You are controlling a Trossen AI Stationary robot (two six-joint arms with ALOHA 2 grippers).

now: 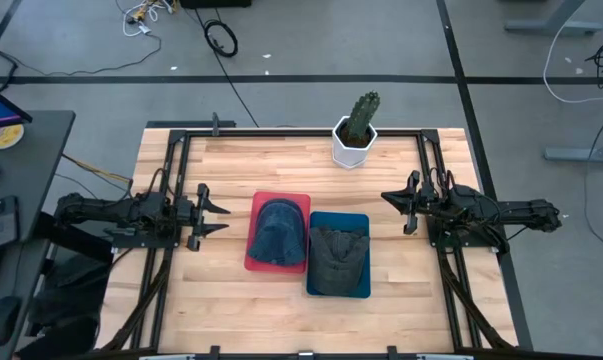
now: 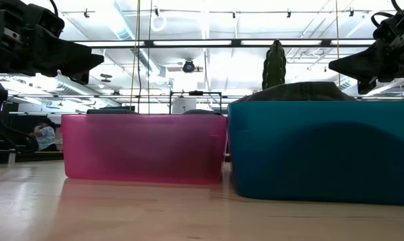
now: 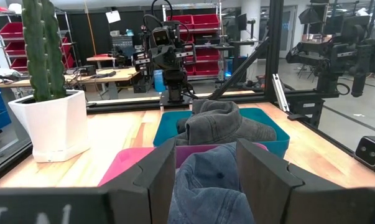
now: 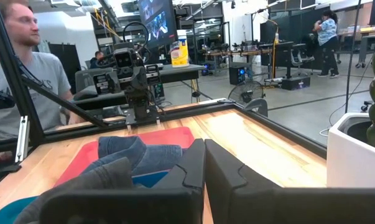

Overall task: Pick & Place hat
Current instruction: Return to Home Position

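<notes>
A blue denim hat [image 1: 279,232] lies in a red tray [image 1: 265,199] at the table's middle. A grey hat [image 1: 338,259] fills a blue tray [image 1: 358,219] right beside it. In the left wrist view the blue hat [image 3: 207,186] sits nearest and the grey hat [image 3: 227,121] behind it. My left gripper [image 1: 213,212] hovers open to the left of the red tray, above the table. My right gripper [image 1: 391,199] hovers shut to the right of the blue tray. Neither touches anything.
A cactus in a white pot [image 1: 355,132] stands at the table's far edge, behind the trays. Bare wood lies in front of the trays and at both sides. A person [image 4: 25,74] shows beyond the table's left side in the right wrist view.
</notes>
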